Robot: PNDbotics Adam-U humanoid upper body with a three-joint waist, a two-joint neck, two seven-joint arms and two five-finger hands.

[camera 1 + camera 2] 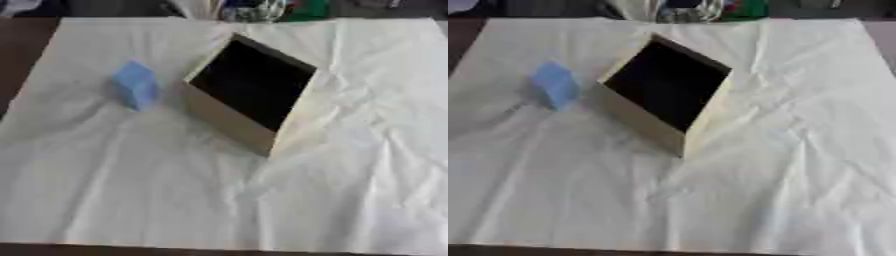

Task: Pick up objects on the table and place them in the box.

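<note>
Wrinkled white cloth covers nearly all of the tabletop, creased and rumpled, with fold lines running out from the middle. Dark brown tabletop shows only at the far-left corner and as a thin strip along the near edge.

Left eye view: box sits near the centre of the cloth, slightly toward the far edge. It's rectangular, with pale tan walls that look like cardboard or thin wood, open on top and dark inside. It's turned at an angle, one corner pointing at the near edge. Nothing can be made out inside, and no label or writing is readable on it. Blue block lies on the cloth just left of the box, apart from it, not touching. Its shape is blocky and soft-edged, matte, possibly foam or sponge; the material can't be confirmed. No markings readable. Mixed clutter sits past the far edge, white, blue and green, too blurred to identify.

Right eye view: same layout, shifted left. Box is central, block is left of it with a clear gap of cloth between them. Clutter again past the far edge.

Neither hand appears in either view, so the state of the fingers can't be told and nothing is seen held.
</note>
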